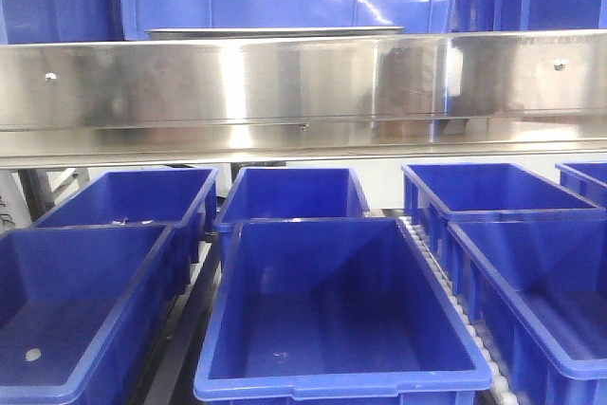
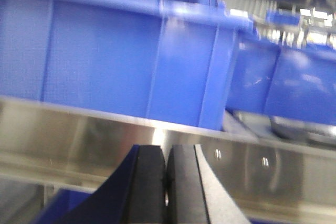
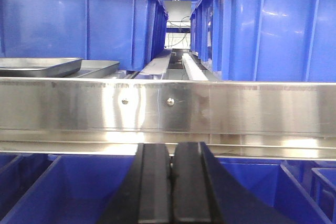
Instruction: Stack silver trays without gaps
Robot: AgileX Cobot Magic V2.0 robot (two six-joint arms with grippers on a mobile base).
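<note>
Deep blue plastic bins (image 1: 332, 310) sit beneath a shiny silver steel band (image 1: 303, 82); grey-silver trays (image 3: 42, 65) gleam behind the band.

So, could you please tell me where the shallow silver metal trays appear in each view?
Front view: upper centre, only a thin rim above the long steel band.
Left wrist view: too blurred to pick out.
Right wrist view: left middle, behind the band.
Shared landmark: the long steel band.
</note>
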